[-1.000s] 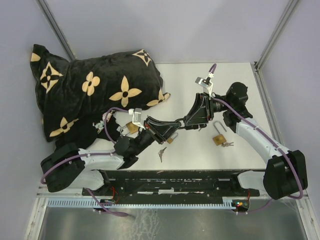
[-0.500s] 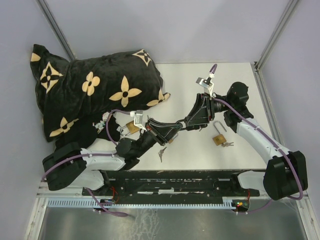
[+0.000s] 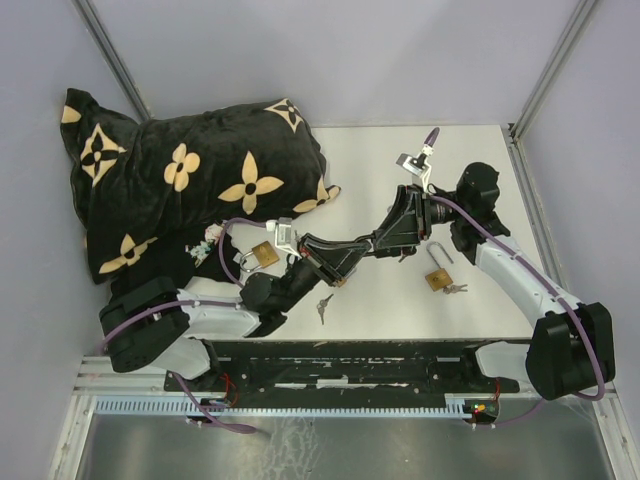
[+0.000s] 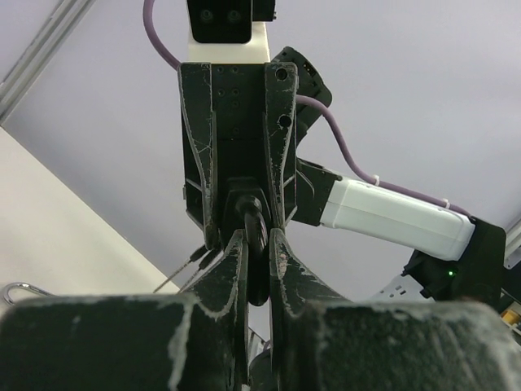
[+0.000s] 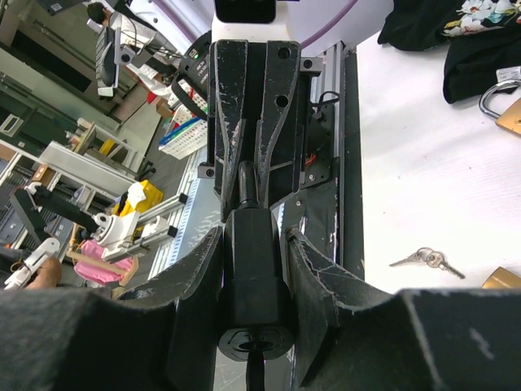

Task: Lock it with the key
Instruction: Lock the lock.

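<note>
My two grippers meet nose to nose above the middle of the table. My right gripper (image 3: 388, 238) (image 5: 254, 238) is shut on a black lock (image 5: 255, 281), a blocky body with a round keyhole face. My left gripper (image 3: 346, 258) (image 4: 257, 238) is shut on the black shackle of the lock (image 4: 256, 244). The shackle runs into the lock held opposite it. In the right wrist view the left gripper's fingers (image 5: 229, 98) stand straight ahead beyond the lock.
A black blanket with tan flowers (image 3: 190, 180) lies at the back left. A brass padlock (image 3: 264, 255) lies by the left arm. Another brass padlock (image 3: 438, 279) with keys (image 3: 456, 289) lies at the right. A loose key bunch (image 3: 323, 305) (image 5: 425, 259) lies below the grippers.
The left arm has shifted a little to the right, its wrist pressing closer toward the right gripper. The right arm has barely moved. Both grips have held.
</note>
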### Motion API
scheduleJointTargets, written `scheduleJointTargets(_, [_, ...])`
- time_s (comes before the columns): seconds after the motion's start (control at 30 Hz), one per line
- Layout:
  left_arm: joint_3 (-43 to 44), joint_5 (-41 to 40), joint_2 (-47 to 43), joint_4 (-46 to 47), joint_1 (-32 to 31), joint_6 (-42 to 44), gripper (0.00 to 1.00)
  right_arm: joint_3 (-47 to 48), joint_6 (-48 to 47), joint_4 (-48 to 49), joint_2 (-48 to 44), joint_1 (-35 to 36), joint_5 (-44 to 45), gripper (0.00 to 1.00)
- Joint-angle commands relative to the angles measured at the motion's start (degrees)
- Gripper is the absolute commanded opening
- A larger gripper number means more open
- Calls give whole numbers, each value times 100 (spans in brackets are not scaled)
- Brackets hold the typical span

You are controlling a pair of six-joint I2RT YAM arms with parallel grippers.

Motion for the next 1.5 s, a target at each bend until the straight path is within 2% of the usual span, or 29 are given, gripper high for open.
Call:
scheduleJointTargets(0.0, [871,1413,624,-1731,-692,-276,3,145,-384,99,9,710,1841,2])
scheduleJointTargets(0.27, [717,1091,1043,-1187,-939,-531,3,133,-198,245,20,633,1866,2])
scheduleJointTargets(0.83, [1381,1160,1764,-1150,-1470,-564,3,174,-360,49,33,529,1851,2])
scheduleJointTargets(0.97, [1123,1019,1763,-636,-1552,-661,3,171,-334,68,39,380,1852,2])
scheduleJointTargets(1.07, [686,806,1434,-255,-1327,-849,3,251,-566,-231,53,283,1799,2])
scheduleJointTargets(1.17, [326,700,889,-266,-1032,-940,14,316,-836,-515,23,236,1720,2])
scheduleJointTargets(1.27, [89,455,167,-892,-801,-712,41,391,-1246,-953,6,233,1701,2])
scheduleJointTargets(1.33, [-13,220,-353,-1412,-728,-493,56,370,-1224,-881,-5,232,1683,2])
scheduleJointTargets(1.4, [-143,2,-841,-1886,-646,-336,62,371,-1211,-863,-34,232,1659,2])
scheduleJointTargets(1.47, [-340,-171,-1304,-2277,-539,-271,63,348,-1070,-713,-33,233,1618,2])
